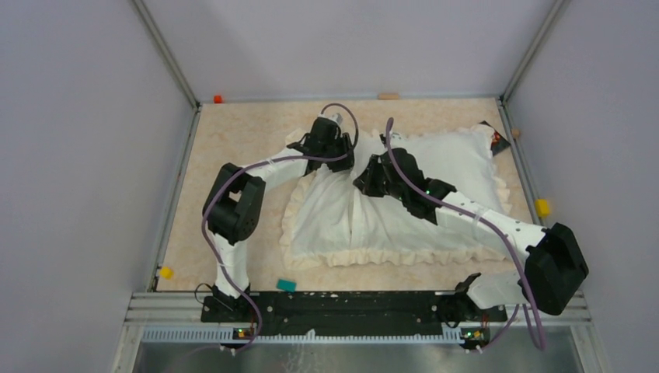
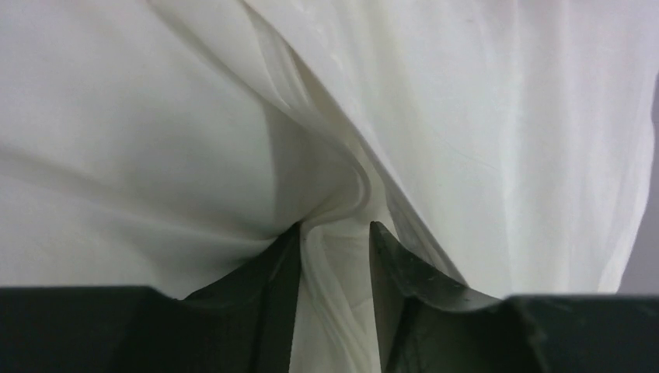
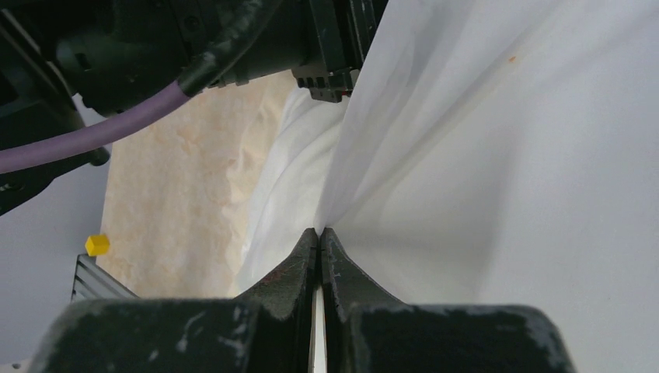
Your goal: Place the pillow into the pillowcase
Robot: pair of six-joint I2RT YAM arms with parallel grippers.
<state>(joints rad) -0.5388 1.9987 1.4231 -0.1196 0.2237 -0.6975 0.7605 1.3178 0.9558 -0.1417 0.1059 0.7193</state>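
The cream pillowcase [image 1: 388, 225] with its frilly border lies across the tabletop and bulges plump at its far right end. The pillow's quilted face and yellow band are hidden. My left gripper [image 1: 336, 155] is at the cover's far side; in the left wrist view it [image 2: 334, 229] is closed on a thick bunched fold of the pillowcase [image 2: 505, 116]. My right gripper [image 1: 364, 185] is at the cover's middle; in the right wrist view it [image 3: 319, 231] is pinched shut on a thin layer of the pillowcase [image 3: 505, 194], with the fabric pulled taut from its tips.
A teal block [image 1: 286, 285] lies by the near rail. Yellow blocks sit at the left edge [image 1: 165, 272] and the right edge [image 1: 542, 207]. A dark red-and-black object [image 1: 497, 140] pokes out behind the cover's far right corner. The left arm [image 3: 194, 39] hangs close beside my right gripper.
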